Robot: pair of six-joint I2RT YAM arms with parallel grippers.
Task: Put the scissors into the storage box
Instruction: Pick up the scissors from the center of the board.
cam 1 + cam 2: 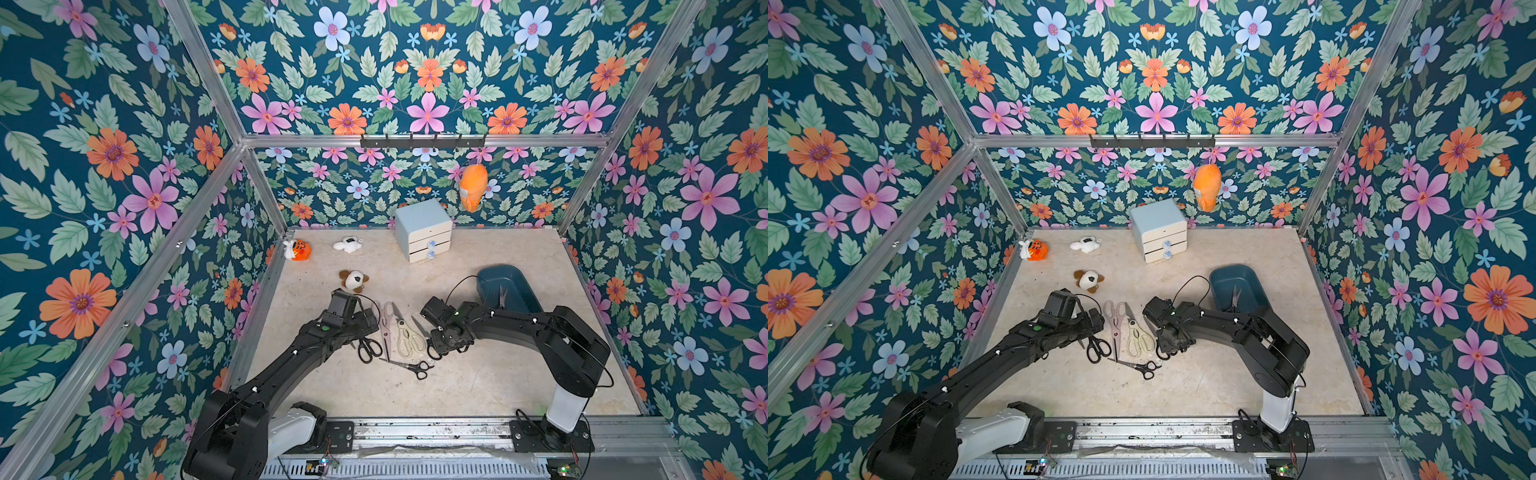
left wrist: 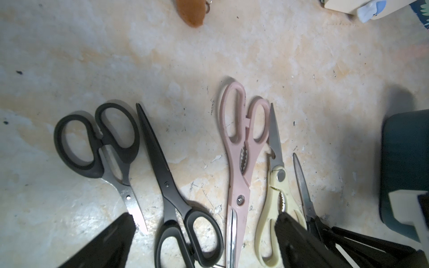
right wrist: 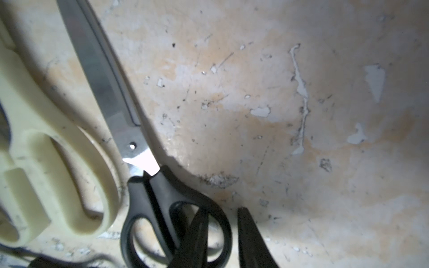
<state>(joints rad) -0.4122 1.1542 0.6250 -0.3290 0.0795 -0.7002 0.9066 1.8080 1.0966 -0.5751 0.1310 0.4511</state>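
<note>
**Right fingers astride a black handle ring, one pair already boxed**

In both top views the storage box (image 1: 513, 276) sits on the table (image 1: 478, 382) on the robot's right, partly behind the right arm. One small pair (image 1: 503, 296) lies inside it. The other scissors lie flat in a cluster between the arms, apart from the box: a pink pair (image 1: 387, 328), cream shears (image 1: 405, 338), an all-black pair (image 1: 369, 349) and a thin black pair (image 1: 411, 368) nearest the front. The right gripper (image 1: 435, 348) points down at the cluster's right edge.

In the left wrist view the left gripper (image 2: 205, 215) hangs over the row with its fingers spread wide, holding nothing. A short black-handled pair (image 2: 97, 143) lies at the far side of the row.

In the right wrist view the right gripper's fingers stand narrow, astride the outer rim of one handle ring of a steel-bladed black-handled pair (image 3: 148, 197) that lies just beside the cream shears. A sliver of table shows between the rim and one finger, so I judge nothing is gripped yet.

These scissors should handle as stiff and fairly light, though blade-heavy. The steel lies thin and slick against the table and offers little to pinch. The plastic ring stands proud and is the better hold. Taken there, the blades will likely droop and swing, and they may fall open.
</note>
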